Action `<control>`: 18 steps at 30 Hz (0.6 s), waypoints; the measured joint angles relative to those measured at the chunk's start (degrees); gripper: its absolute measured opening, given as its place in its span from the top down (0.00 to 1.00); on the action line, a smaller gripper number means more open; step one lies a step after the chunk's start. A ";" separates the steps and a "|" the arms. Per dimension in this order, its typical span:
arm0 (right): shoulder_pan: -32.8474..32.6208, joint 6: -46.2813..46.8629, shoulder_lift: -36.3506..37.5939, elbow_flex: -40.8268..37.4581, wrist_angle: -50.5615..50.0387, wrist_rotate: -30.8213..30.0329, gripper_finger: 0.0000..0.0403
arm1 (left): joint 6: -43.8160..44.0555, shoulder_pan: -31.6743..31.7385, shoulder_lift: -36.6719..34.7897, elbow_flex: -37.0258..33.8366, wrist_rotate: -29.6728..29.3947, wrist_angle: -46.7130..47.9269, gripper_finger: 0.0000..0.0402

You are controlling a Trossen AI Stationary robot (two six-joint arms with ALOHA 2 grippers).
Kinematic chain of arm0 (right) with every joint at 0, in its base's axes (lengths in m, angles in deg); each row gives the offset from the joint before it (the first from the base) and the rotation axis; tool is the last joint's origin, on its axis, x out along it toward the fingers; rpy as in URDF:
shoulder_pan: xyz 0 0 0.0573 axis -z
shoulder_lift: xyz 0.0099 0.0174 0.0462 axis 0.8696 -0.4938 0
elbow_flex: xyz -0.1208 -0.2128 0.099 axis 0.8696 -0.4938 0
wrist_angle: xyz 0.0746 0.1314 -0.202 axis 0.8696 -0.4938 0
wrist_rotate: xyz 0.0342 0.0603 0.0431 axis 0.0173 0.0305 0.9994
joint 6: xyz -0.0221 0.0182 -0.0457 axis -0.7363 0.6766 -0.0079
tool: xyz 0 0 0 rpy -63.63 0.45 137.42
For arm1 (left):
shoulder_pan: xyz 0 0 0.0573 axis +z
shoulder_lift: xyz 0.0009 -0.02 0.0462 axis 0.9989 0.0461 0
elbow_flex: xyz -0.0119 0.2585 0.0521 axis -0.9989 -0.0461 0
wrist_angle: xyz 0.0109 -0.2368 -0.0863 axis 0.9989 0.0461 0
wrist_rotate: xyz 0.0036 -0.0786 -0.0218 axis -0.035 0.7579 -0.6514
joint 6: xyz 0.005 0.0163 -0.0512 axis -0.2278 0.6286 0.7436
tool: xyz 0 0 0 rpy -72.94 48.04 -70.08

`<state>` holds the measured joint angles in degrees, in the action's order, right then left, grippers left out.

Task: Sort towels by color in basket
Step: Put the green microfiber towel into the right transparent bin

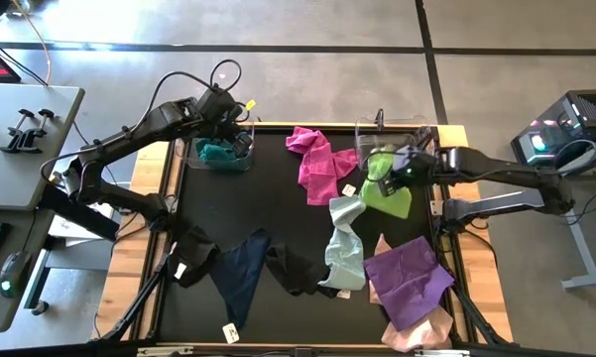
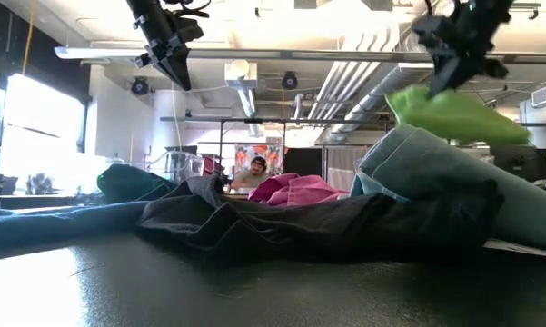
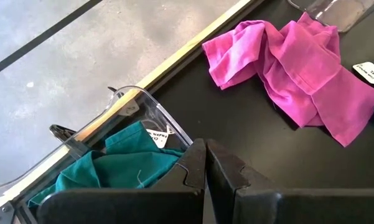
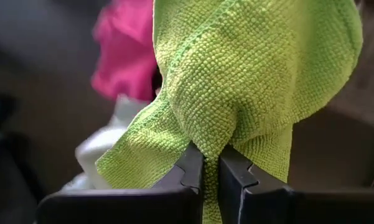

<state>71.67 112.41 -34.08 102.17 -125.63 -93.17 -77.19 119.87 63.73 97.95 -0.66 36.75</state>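
Observation:
My right gripper (image 1: 383,169) (image 4: 210,158) is shut on a lime towel (image 1: 389,195) (image 2: 454,113), raised just in front of a clear basket (image 1: 418,125) at the far right. My left gripper (image 1: 236,137) (image 3: 205,163) (image 2: 175,65) is shut and empty, raised over a second clear basket (image 1: 190,159) (image 3: 143,102) at the far left. A teal towel (image 1: 216,152) (image 3: 112,171) lies in that basket. On the black mat lie magenta (image 1: 315,164), mint (image 1: 345,243), purple (image 1: 409,283), pale pink (image 1: 417,332), navy (image 1: 240,276) and black (image 1: 298,270) towels. My right gripper pinches a bunched fold (image 4: 206,140) of the lime towel between its two fingers, several layers gathered together. The fingers point down at it from above. The towel hangs slack below them, over the mint towel's far end; whether its lower edge (image 1: 397,210) touches anything I cannot tell.
Another black towel (image 1: 193,258) lies at the mat's left edge. White tags (image 1: 230,331) (image 3: 368,71) are attached to some of the towels. The mat's middle (image 1: 258,193) is bare. Wooden table rims frame the mat. A person sits in the room beyond (image 2: 257,173).

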 joint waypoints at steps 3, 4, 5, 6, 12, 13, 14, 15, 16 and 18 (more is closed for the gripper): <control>0.00 -2.04 0.02 4.62 0.07 -4.01 0.97 | 0.00 0.00 0.00 0.00 0.00 0.00 1.00; 0.00 -2.88 0.02 6.14 0.05 -5.09 0.97 | 0.02 0.00 0.00 0.00 0.00 0.00 1.00; 0.00 -3.84 0.02 7.68 0.08 -5.99 0.97 | 0.02 0.00 0.00 0.00 0.00 0.00 1.00; 0.00 -4.98 0.04 9.11 0.43 -6.48 0.97 | 0.02 0.00 0.00 0.00 0.00 0.00 1.00; 0.00 -15.58 0.04 15.53 6.98 -7.42 0.97 | 0.02 0.00 0.00 0.00 0.00 0.00 1.00; 0.00 -17.80 0.04 16.17 8.78 -7.38 0.97 | 0.02 0.00 0.00 0.00 0.00 0.02 1.00; 0.00 -19.97 0.04 16.69 10.44 -7.33 0.97 | 0.02 0.00 0.00 0.00 0.00 0.00 1.00; 0.00 -21.99 0.04 17.10 12.17 -7.17 0.97 | 0.02 0.00 0.00 0.00 0.00 0.02 1.00; 0.00 -23.86 0.04 17.38 13.89 -7.07 0.97 | 0.02 0.00 0.00 0.00 0.00 0.00 1.00; 0.02 -26.98 0.03 17.72 17.00 -7.24 0.97 | 0.02 0.00 0.00 0.00 0.00 0.01 1.00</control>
<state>71.69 85.42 -34.06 119.88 -108.63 -100.41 -77.17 119.87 63.73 97.95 -0.66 36.76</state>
